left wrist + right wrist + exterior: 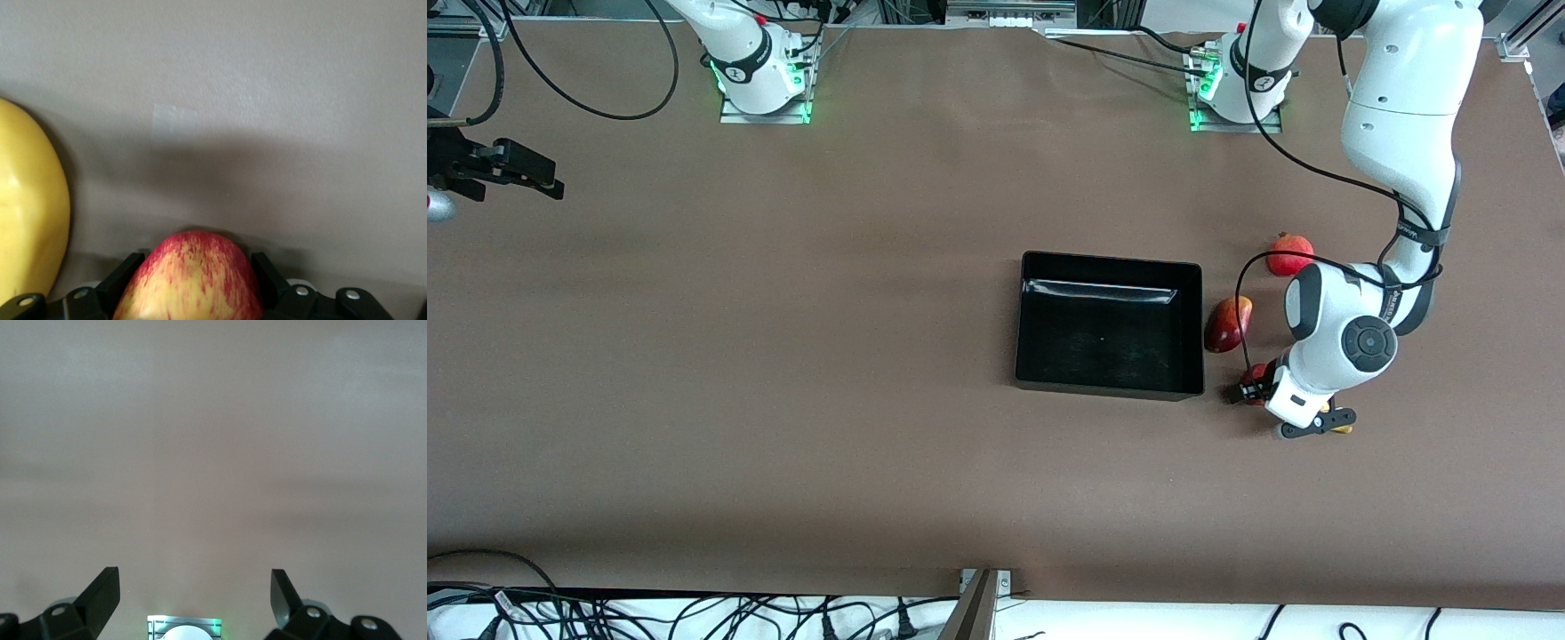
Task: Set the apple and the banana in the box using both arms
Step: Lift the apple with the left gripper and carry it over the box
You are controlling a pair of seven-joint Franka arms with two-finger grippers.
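Small red-and-yellow streaked apple (192, 280) sits on the brown tabletop (783, 356) beside the shallow black plastic box (1107, 388), clasped between the left hand's (193, 277) fingers, curved yellow banana (27, 213) alongside; right hand (193, 593) waits spread, holding nothing.

Pomegranate (1290, 253) and mango (1228, 324) on brown table (783, 356).
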